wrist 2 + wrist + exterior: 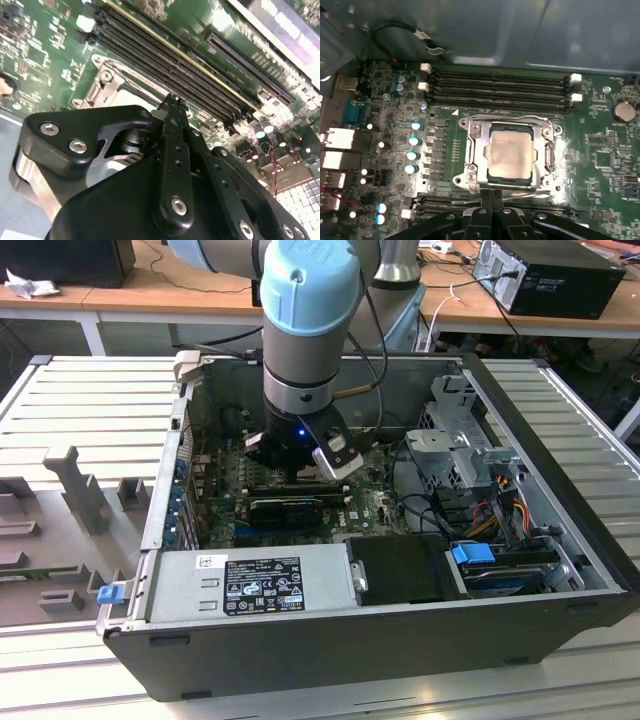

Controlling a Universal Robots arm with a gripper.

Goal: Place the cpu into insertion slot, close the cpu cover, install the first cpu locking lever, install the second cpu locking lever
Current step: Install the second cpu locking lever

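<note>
One square cpu (pixel 509 154), dull silvery metal, seated under its cover.
The shiny steel cpu cover (pixel 476 155) frames it; the black claw (pixel 491 196) is pressed together.

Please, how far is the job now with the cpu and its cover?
Done: the cpu lies in the insertion slot and the cpu cover is down around it. In hand: the gripper, jaws shut, sits at the cover's edge. Whether either locking lever is latched cannot be told.

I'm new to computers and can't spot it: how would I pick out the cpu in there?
Inside the open case lies a green motherboard, with long black memory slots along it. Beside them sits a silvery cover framing the cpu: the one plain, pale metal square among tiny parts.
</note>
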